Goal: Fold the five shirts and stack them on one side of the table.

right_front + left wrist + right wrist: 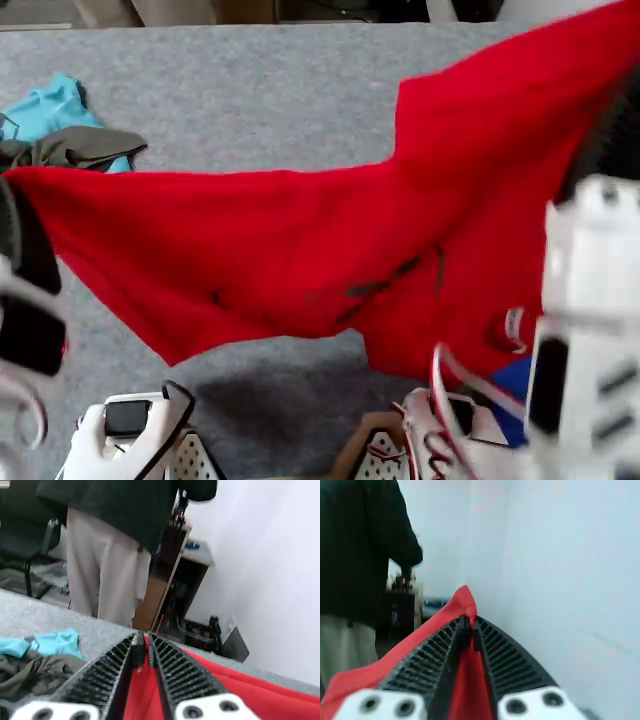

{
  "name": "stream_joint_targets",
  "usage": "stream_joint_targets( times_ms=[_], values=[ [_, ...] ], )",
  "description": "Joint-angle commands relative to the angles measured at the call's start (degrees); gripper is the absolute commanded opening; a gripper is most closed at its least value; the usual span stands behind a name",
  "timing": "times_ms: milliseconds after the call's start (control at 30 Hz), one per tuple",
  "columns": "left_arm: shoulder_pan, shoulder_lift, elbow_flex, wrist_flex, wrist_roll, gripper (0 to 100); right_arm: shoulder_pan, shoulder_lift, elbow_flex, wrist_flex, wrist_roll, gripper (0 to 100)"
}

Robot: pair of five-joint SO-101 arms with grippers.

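Our left hand point(144, 644) and right hand point(468, 624) are both clamped on the red shirt point(300, 250). It hangs spread above the desk point(250, 90).

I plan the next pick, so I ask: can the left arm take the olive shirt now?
Probably not yet. The left hand is shut on the red shirt, which it holds up with the right hand. The olive shirt lies near and uncovered, so after release the way looks free.
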Motion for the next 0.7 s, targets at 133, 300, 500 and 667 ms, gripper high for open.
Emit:
stream_joint_targets(
  times_ms=[133,300,500,667],
  values=[
    [-0.4,2.2,18.4,-18.1,0.1,2,0.9,6.4,14.0,-9.0,0.6,0.4],
    [-0.4,2.3,43.5,-38.8,0.1,2,0.8,12.4,25.0,-17.8,0.7,0.4],
    [-0.4,7.6,66.7,-68.5,-0.3,2,-1.3,20.9,30.8,-25.0,2.6,0.4],
    [-0.4,24.8,64.7,-78.6,-0.3,2,-2.5,29.9,30.7,-31.2,3.0,0.4]
  ],
)
